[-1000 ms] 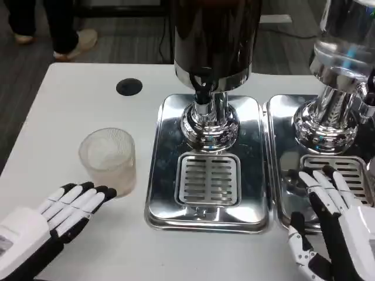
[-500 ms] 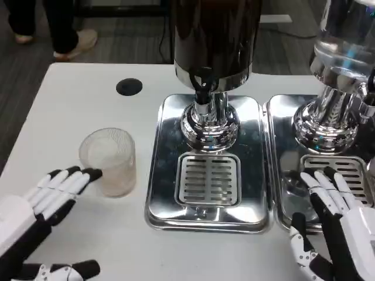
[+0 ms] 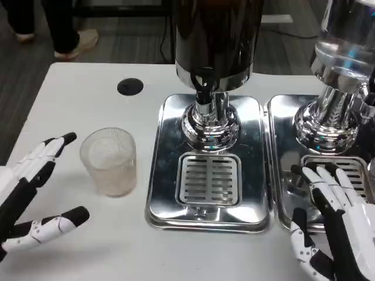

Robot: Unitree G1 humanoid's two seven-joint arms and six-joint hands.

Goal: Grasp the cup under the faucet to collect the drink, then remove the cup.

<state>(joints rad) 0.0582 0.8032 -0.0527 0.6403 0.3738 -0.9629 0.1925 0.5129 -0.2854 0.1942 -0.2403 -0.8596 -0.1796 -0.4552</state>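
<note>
The cup (image 3: pixel 109 161) stands upright on the counter (image 3: pixel 76 105) toward its left edge, just left of the dispenser's metal tray (image 3: pixel 161 175), not under the faucet (image 3: pixel 203 93). It looks like thin, ribbed clear plastic: light, probably empty, easy to crush or tip, so I'd wrap it gently around the middle of its wall. My left hand (image 3: pixel 26 196) is open with its fingers apart, holding nothing. A second ago it was already open, tips by the cup's base; now it has moved up and away from the cup. My right hand (image 3: pixel 334 225) is open and empty by the second tray (image 3: pixel 281 193), barely changed.
</note>
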